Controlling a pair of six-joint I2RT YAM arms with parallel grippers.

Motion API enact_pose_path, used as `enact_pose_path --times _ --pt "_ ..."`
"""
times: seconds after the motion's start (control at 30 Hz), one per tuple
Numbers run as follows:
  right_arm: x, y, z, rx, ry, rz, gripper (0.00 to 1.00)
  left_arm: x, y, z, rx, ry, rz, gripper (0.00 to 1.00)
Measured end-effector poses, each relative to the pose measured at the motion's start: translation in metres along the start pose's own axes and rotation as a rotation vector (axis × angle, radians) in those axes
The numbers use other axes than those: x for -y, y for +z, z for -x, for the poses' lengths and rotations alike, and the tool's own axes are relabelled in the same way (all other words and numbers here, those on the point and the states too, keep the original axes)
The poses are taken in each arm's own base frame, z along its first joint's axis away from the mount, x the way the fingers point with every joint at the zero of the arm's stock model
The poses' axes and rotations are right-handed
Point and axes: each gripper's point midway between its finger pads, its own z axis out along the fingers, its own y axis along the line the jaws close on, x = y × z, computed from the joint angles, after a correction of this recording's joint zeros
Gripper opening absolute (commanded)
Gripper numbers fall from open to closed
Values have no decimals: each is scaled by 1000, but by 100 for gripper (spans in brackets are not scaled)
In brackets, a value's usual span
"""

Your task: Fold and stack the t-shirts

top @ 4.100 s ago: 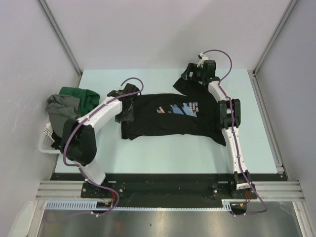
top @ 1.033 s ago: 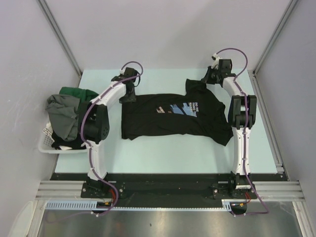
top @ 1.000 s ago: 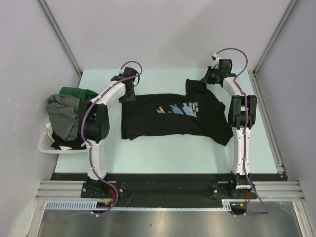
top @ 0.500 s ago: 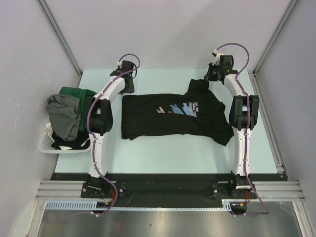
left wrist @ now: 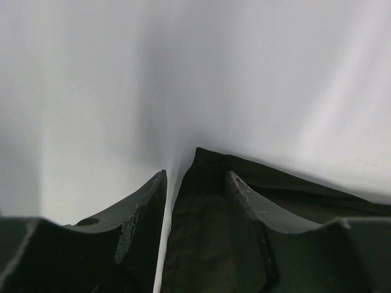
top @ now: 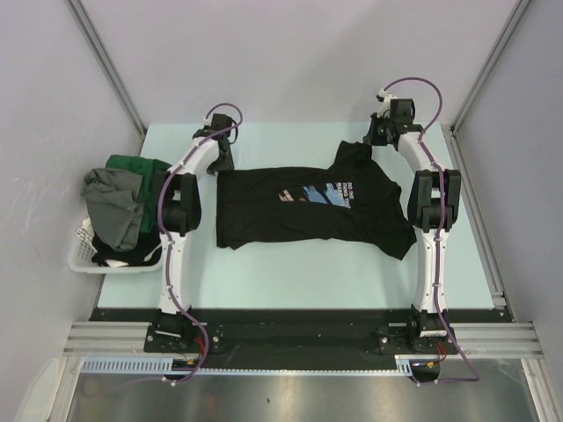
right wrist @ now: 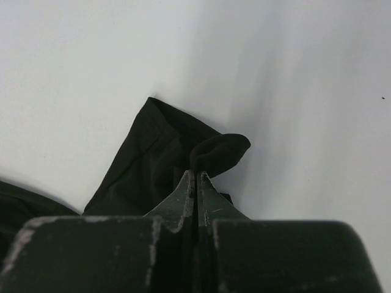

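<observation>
The left arm has stretched toward the table's far edge since four seconds ago, and the shirt's left side, bunched then, now lies flat. Left gripper has its jaws apart and holds nothing, straddling the far-left corner of the black shirt on the table. Right gripper is pinched tight on a fold of the far sleeve, with a small loop of cloth raised above its tips, toward the far-right corner. Between them the shirt lies spread print-up across the middle of the table, hem to the left, its near sleeve poking out toward the near-right. Spreading looks all but done, but no fold is made yet. Other shirts, green and grey among them, sit heaped in the basket at the left edge. Nearly the whole task is left, and no stack is begun.
</observation>
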Motion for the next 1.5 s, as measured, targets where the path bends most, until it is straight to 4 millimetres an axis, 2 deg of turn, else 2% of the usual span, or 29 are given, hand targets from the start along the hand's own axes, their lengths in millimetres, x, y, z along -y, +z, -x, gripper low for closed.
enact_pose_path --times 0.17,0.33,0.53,0.63,0.77,1.0,1.17,1.37,1.5 --pt "1 0 -1 -2 -2 -4 0 1 0 2 2 -4 -8 45" --pt "4 -1 -3 -8 1 -9 0 9 5 10 14 -10 -37 38" --pt "5 -1 -5 -13 4 -14 0 15 7 8 1 -22 -64 30" --pt "5 -1 -5 -13 3 -14 0 17 7 7 -3 -37 -74 20" --pt "6 -1 -5 -13 4 -15 0 18 7 7 -5 -48 -80 1" --pt "9 -5 -8 -24 -12 -35 0 18 7 7 -5 -47 -80 0" --pt "13 -15 0 -14 -32 -62 0 14 2 3 -12 -38 -74 0" --pt "12 -40 26 38 -65 -97 0 5 -19 3 -6 -22 -70 0" --pt "12 -58 35 54 -80 -123 0 -1 -38 7 14 -14 -74 0"
